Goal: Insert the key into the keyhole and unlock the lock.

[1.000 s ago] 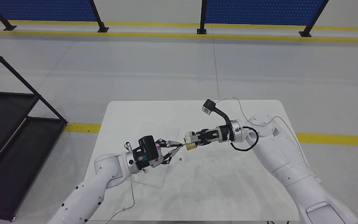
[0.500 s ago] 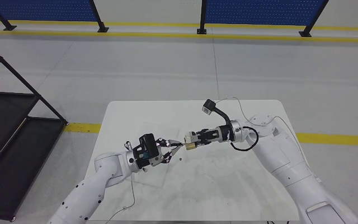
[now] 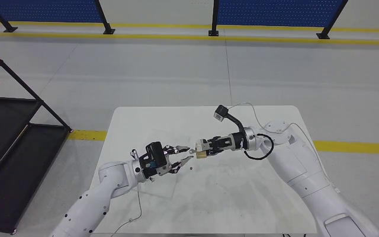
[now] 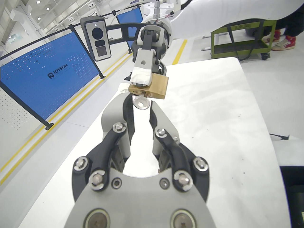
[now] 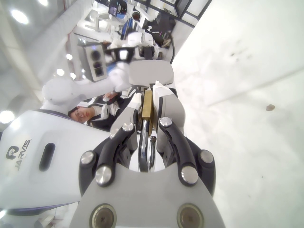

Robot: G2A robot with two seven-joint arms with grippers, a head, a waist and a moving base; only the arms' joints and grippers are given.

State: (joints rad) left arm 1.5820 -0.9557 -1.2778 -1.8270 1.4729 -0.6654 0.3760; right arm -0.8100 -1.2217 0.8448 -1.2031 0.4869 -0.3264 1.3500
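Observation:
A brass padlock point(image 4: 152, 87) hangs above the white table point(image 3: 237, 195), and my right gripper point(image 5: 148, 93) is shut on its body. White padding covers one finger point(image 4: 141, 77). The lock's steel shackle point(image 5: 143, 143) points back between that gripper's fingers. A silver key point(image 4: 141, 103) sticks out of the padlock's underside, its round head free. My left gripper point(image 4: 140, 99) stands open just in front of the lock, a finger on each side of the key head. In the top view the left gripper point(image 3: 185, 153) and the padlock point(image 3: 202, 154) meet over the table's middle.
The table's near half and right side lie bare, with a few small dark specks point(image 5: 270, 107). A black rack point(image 3: 23, 148) stands on the floor to the left. Blue barrier panels point(image 3: 272, 12) line the far floor.
My left gripper's fingers have spread apart and let go of the key, which stays in the padlock. The right arm holds the lock in the same place.

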